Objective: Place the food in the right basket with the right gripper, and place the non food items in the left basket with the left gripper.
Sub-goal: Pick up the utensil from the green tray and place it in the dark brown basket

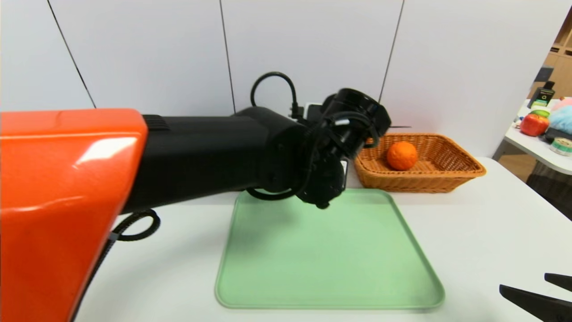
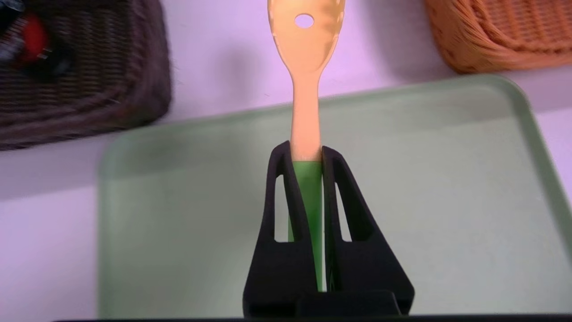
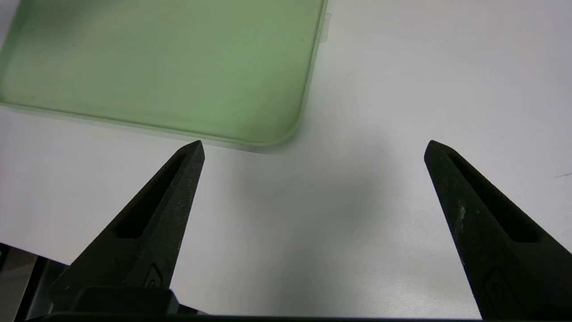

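My left gripper [image 2: 304,150] is shut on a slim utensil [image 2: 306,53] with a green handle and a yellow slotted head. It holds the utensil above the back part of the green tray [image 2: 447,201], with the head pointing between the two baskets. The dark brown left basket [image 2: 80,89] holds a blurred black and red thing. In the head view my left arm [image 1: 201,156] hides that basket. The orange fruit [image 1: 402,155] lies in the orange-tan right basket [image 1: 447,179]. My right gripper [image 3: 315,147] is open and empty over the white table, beside the tray's near right corner.
The green tray [image 1: 330,250] lies in the middle of the white table and nothing rests on it. The right gripper's fingertips [image 1: 532,297] show at the lower right. A side table [image 1: 536,147] with assorted items stands at the far right, and a white wall runs behind the baskets.
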Action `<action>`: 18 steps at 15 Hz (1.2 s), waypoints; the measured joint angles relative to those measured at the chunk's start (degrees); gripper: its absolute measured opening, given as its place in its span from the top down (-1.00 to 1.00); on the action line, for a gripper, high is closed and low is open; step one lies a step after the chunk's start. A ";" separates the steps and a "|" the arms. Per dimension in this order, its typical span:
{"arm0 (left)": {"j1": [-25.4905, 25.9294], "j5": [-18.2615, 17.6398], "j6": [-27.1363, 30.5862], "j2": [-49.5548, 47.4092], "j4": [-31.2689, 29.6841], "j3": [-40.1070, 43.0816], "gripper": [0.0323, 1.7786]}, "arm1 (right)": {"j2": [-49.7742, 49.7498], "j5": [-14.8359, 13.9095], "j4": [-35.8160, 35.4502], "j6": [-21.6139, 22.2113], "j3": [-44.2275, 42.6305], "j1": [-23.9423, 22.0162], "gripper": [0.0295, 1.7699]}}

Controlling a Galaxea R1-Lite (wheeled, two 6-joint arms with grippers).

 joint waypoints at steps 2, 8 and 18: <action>4.33 -0.09 3.41 -2.90 1.24 0.06 0.90 | -0.11 -0.11 0.01 0.06 0.09 0.09 -0.92; 18.97 -4.86 13.81 -7.28 1.71 1.08 0.90 | -1.07 -0.20 0.12 0.20 0.67 0.00 -0.92; 42.89 -42.11 49.12 -9.98 -2.06 0.63 0.90 | -1.27 -0.35 0.09 0.09 0.41 -0.07 -0.92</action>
